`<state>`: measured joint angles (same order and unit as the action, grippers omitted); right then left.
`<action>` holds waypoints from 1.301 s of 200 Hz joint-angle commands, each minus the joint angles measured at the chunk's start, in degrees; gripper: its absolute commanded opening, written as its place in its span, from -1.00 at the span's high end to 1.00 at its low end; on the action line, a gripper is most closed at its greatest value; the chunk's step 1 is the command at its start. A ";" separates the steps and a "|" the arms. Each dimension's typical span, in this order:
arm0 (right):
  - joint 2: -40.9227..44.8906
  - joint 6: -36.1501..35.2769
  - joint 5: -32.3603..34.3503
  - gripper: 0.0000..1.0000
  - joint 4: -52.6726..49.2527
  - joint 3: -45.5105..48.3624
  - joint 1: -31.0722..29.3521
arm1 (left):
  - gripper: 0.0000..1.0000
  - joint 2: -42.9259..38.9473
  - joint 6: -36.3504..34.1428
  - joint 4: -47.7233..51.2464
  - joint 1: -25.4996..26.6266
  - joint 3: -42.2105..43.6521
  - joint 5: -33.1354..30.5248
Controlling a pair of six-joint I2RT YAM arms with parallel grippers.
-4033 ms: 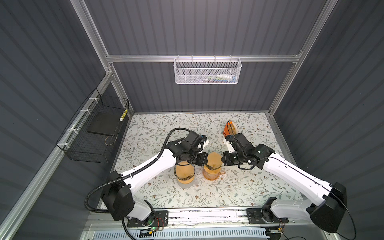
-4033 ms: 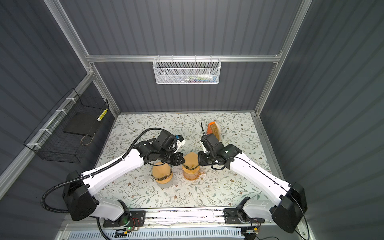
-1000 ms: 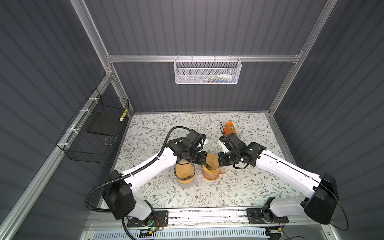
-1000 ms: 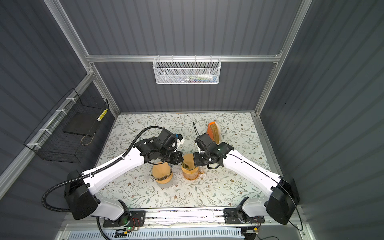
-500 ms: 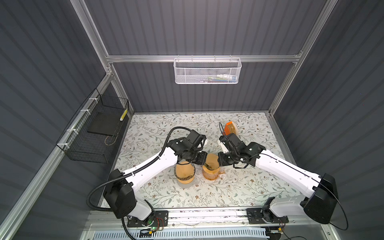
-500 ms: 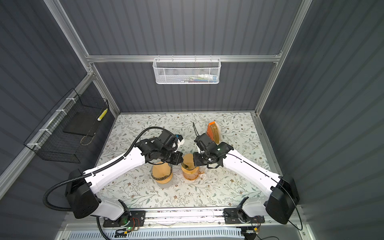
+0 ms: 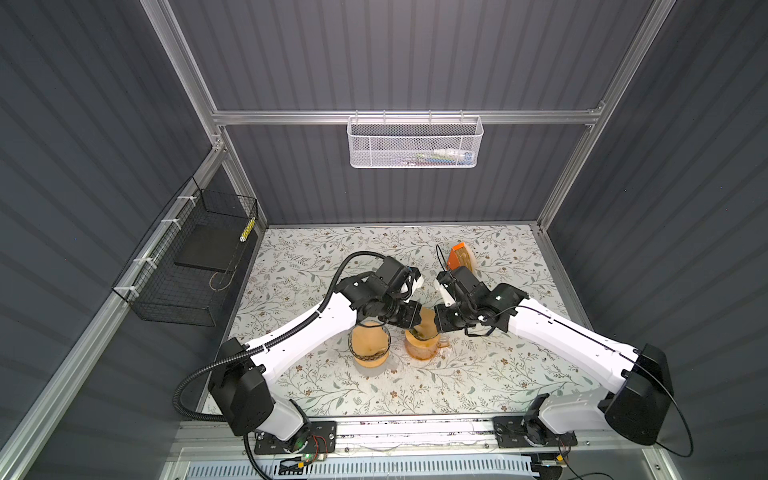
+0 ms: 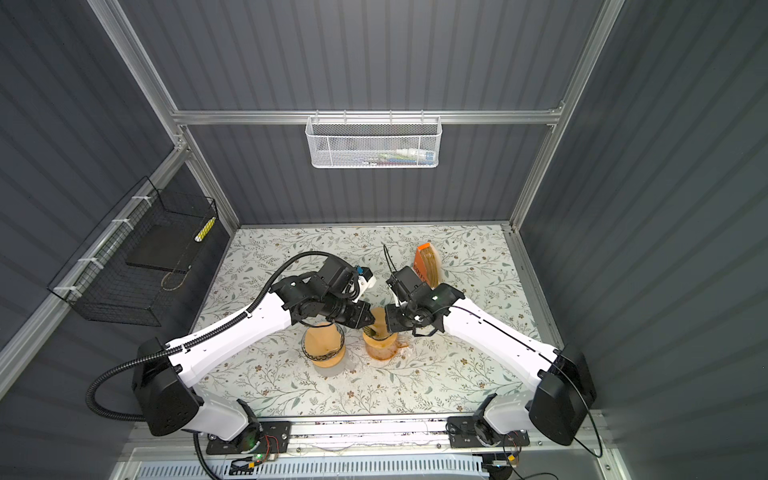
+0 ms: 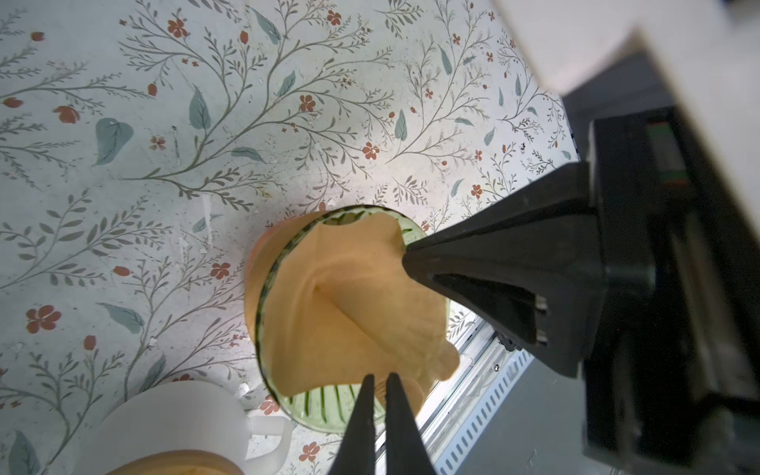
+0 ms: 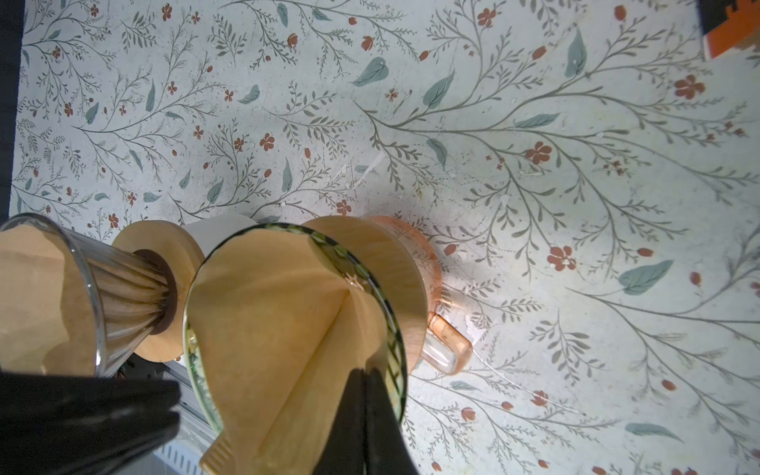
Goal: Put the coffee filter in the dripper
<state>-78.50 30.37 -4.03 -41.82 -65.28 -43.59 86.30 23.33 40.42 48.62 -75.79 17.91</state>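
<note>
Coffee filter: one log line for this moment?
coffee filter: in green dripper, creased | left gripper: shut, at filter edge | right gripper: shut, at filter edge | grip: unclear

- An orange pack (image 8: 420, 269) stood at the back of the worktop. Its side carried dark letters, seemingly "COFF…", but they were too small to be sure.
- The things in the white mesh basket (image 8: 374, 141) on the back wall had coloured print, which was not readable.
- No other text could be read.
</note>
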 commanded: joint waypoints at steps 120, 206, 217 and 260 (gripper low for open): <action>-0.47 -0.81 1.49 0.88 -1.12 -1.34 -0.53 | 0.81 1.73 0.84 0.08 0.81 3.46 1.56; 0.44 -0.75 1.82 0.79 -1.80 -2.39 -0.75 | 0.81 0.11 0.49 1.07 0.86 2.02 -2.07; 0.61 -0.83 1.98 0.77 -1.83 -2.51 -0.79 | 0.82 -0.15 0.49 0.99 0.86 1.93 -2.46; 1.05 -0.89 2.39 0.70 -2.45 -2.89 -0.88 | 0.82 -1.20 1.01 0.37 0.86 1.76 -3.71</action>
<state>-78.46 29.93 -2.87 -42.13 -66.78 -44.10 87.48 23.77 39.83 49.10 -72.64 15.57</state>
